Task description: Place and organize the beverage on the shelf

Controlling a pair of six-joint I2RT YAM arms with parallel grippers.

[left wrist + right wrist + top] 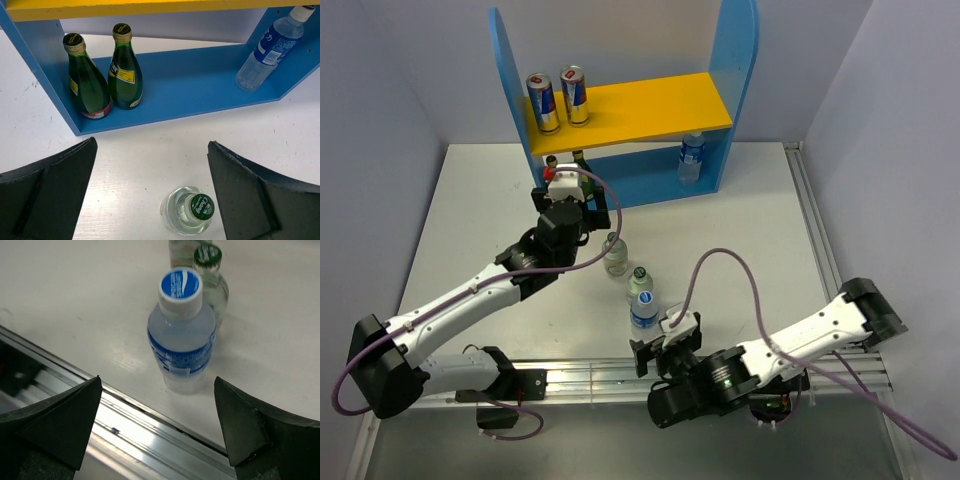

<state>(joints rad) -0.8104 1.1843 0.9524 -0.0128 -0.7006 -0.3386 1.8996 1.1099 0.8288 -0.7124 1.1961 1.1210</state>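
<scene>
Top external view: the shelf [735, 60] stands at the far edge of the table [470, 220]. Two cans [542, 103] sit side by side at the left of its yellow upper board [660, 105]. A water bottle [691, 157] stands at the right end of the blue bottom board [200, 80], and two dark green bottles [87, 82] at its left end. Three drinks stand on the table in a row: a far pale-green bottle [189, 210], a second pale-green bottle [639, 282], and a near water bottle [182, 335]. The left gripper [152, 145], jaws wide, hovers above the far pale-green bottle. The right gripper [655, 350], equally spread, faces the near water bottle without touching it.
</scene>
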